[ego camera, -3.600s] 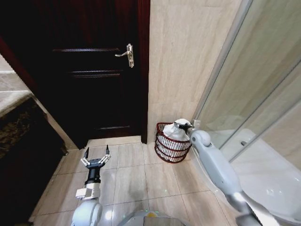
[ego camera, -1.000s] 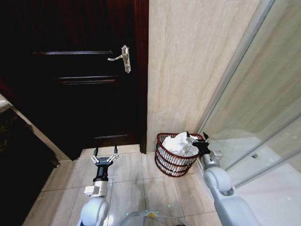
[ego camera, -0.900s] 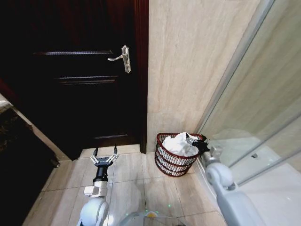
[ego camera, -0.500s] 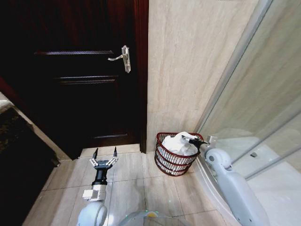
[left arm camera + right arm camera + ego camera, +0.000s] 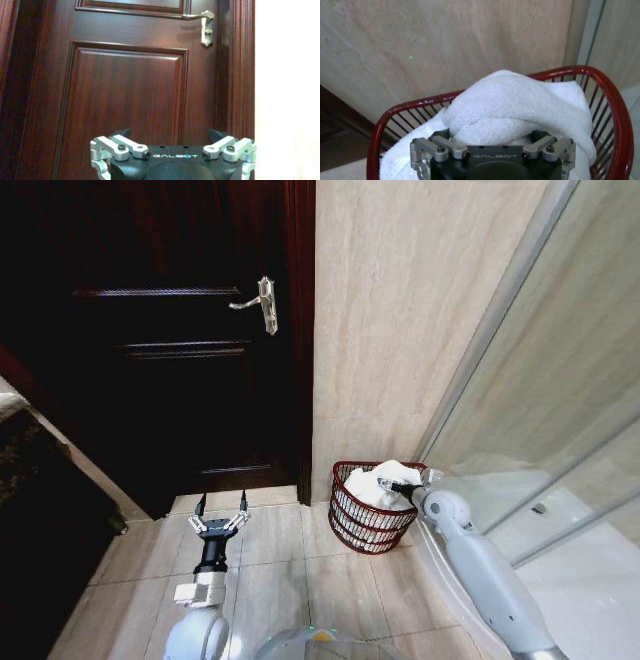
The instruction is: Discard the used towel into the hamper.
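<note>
One white towel [image 5: 378, 484] is heaped in the hamper [image 5: 368, 519], which stands on the tiles against the wall, between the door [image 5: 160, 330] and the glass [image 5: 560, 380]. Your right gripper [image 5: 392, 484] is down over the hamper's rim, against the towel; its fingers are parted. Your left gripper [image 5: 219, 514] hangs spread wide above the floor, facing the door.

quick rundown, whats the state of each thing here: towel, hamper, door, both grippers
towel: bunched up, heaped in the hamper
hamper: upright on the floor by the wall, holding the towel
door: closed, handle level
right gripper: at the hamper rim, against the towel; open
left gripper: open, empty, low over the floor tiles, facing the door
</note>
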Controlling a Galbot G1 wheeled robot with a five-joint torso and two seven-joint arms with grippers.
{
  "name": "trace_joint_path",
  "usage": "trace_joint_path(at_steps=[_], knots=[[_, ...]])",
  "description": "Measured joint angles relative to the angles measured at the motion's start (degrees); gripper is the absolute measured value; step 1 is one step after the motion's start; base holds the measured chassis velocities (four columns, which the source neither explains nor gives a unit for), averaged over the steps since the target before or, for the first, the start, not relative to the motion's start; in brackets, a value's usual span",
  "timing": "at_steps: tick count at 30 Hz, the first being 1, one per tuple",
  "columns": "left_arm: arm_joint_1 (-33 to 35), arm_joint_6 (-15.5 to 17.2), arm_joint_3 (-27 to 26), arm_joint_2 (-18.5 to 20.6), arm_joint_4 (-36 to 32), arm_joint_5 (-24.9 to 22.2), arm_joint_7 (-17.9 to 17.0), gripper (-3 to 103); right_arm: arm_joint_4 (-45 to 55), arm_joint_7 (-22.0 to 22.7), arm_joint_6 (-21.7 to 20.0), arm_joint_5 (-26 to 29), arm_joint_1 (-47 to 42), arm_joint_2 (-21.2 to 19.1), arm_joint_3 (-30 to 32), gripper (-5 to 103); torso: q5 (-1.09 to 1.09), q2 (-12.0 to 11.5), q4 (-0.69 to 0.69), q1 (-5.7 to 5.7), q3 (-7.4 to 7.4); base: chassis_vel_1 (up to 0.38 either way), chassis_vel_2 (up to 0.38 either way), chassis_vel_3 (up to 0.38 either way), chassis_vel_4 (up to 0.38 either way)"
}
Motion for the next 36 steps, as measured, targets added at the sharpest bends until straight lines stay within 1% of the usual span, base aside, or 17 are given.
trace_joint_path(at_steps=[3, 8, 13, 16, 17, 18, 19, 21, 22, 24, 25, 27, 29, 32, 35, 36], knots=[[0.00, -0.18, -0.11, -0.06, 0.21, -0.03, -0.04, 100, -0.96, 0.27, 0.05, 0.02, 1.06, -0.25, -1.05, 100, -0.02, 0.00, 0.00, 0.00, 0.00, 0.000, 0.000, 0.000, 0.000], [-0.06, -0.45, -0.70, -0.17, 0.22, -0.26, -0.29, 100, -5.52, 1.39, 0.17, 1.08, 4.19, -1.36, -6.28, 100, 0.00, 0.01, 0.01, 0.00, 0.00, 0.000, 0.000, 0.000, 0.000], [0.10, -0.86, -1.17, -0.39, -0.26, -0.64, -0.46, 100, -7.59, 1.51, 0.23, 1.73, 5.22, -2.13, -8.70, 100, -0.01, 0.01, 0.00, 0.00, 0.00, 0.000, 0.000, 0.000, 0.000], [1.06, -1.16, -1.26, -0.68, -1.26, -1.14, -0.50, 100, -10.61, 1.62, 0.24, 4.15, 7.35, -3.36, -11.12, 100, 0.01, 0.01, 0.00, 0.00, 0.00, 0.000, 0.000, 0.000, 0.000], [1.44, -1.40, -1.34, -0.64, -1.52, -1.29, -0.50, 100, -12.18, 1.58, 0.24, 6.44, 9.01, -4.57, -12.52, 100, 0.02, 0.01, 0.02, 0.00, 0.00, 0.000, 0.000, 0.000, 0.000], [1.44, -1.40, -1.34, -0.64, -1.52, -1.29, -0.50, 100, -12.18, 1.58, 0.24, 6.44, 9.01, -4.57, -12.52, 100, 0.02, 0.01, 0.02, 0.00, 0.00, 0.000, 0.000, 0.000, 0.000], [1.63, -1.66, -1.54, -0.55, -1.59, -1.49, -0.50, 100, -12.87, 1.81, 0.24, 8.64, 10.08, -5.87, -13.78, 100, 0.00, 0.01, 0.04, 0.00, 0.00, 0.000, 0.000, 0.000, 0.000], [1.67, -2.28, -2.03, -0.49, -1.57, -2.19, -0.52, 100, -12.95, 2.44, 0.22, 12.15, 11.12, -8.53, -15.97, 100, -0.01, 0.01, 0.02, 0.00, 0.00, 0.000, 0.000, 0.000, 0.000], [1.67, -2.28, -2.03, -0.49, -1.57, -2.19, -0.52, 100, -12.95, 2.44, 0.22, 12.15, 11.12, -8.53, -15.97, 100, -0.01, 0.01, 0.02, 0.00, 0.00, 0.000, 0.000, 0.000, 0.000], [1.65, -2.71, -2.55, -0.81, -1.06, -2.63, -0.50, 100, -12.92, 2.96, 0.20, 15.50, 11.83, -10.49, -17.60, 100, 0.00, 0.01, -0.01, 0.00, 0.00, 0.000, 0.000, 0.000, 0.000], [1.67, -2.89, -2.57, -0.89, -0.79, -2.63, -0.43, 100, -13.23, 3.38, 0.19, 17.06, 12.39, -10.71, -18.15, 100, -0.01, 0.01, -0.02, 0.00, 0.00, 0.000, 0.000, 0.000, 0.000], [1.70, -3.01, -2.55, -0.91, -0.58, -2.63, -0.40, 100, -13.57, 3.62, 0.18, 18.15, 12.85, -10.79, -18.56, 100, 0.00, 0.01, -0.01, 0.00, 0.00, 0.000, 0.000, 0.000, 0.000], [1.85, -3.20, -2.17, -0.85, -0.13, -2.63, -0.39, 100, -15.14, 3.92, 0.16, 20.45, 14.98, -10.69, -20.65, 100, -0.01, 0.01, -0.01, 0.00, 0.00, 0.000, 0.000, 0.000, 0.000], [1.86, -3.21, -2.05, -0.86, -0.01, -2.61, -0.40, 100, -15.81, 3.95, 0.16, 20.91, 16.01, -10.43, -21.80, 100, -0.02, 0.01, -0.02, 0.00, 0.00, 0.000, 0.000, 0.000, 0.000], [1.73, -3.22, -2.06, -0.90, 0.16, -2.66, -0.44, 100, -17.96, 4.73, 0.14, 22.37, 18.79, -9.09, -25.18, 100, -0.03, 0.01, 0.00, 0.00, 0.00, 0.000, 0.000, 0.000, 0.000], [1.73, -3.22, -2.06, -0.90, 0.16, -2.66, -0.44, 100, -17.96, 4.73, 0.14, 22.37, 18.79, -9.09, -25.18, 100, -0.03, 0.01, 0.00, 0.00, 0.00, 0.000, 0.000, 0.000, 0.000]])
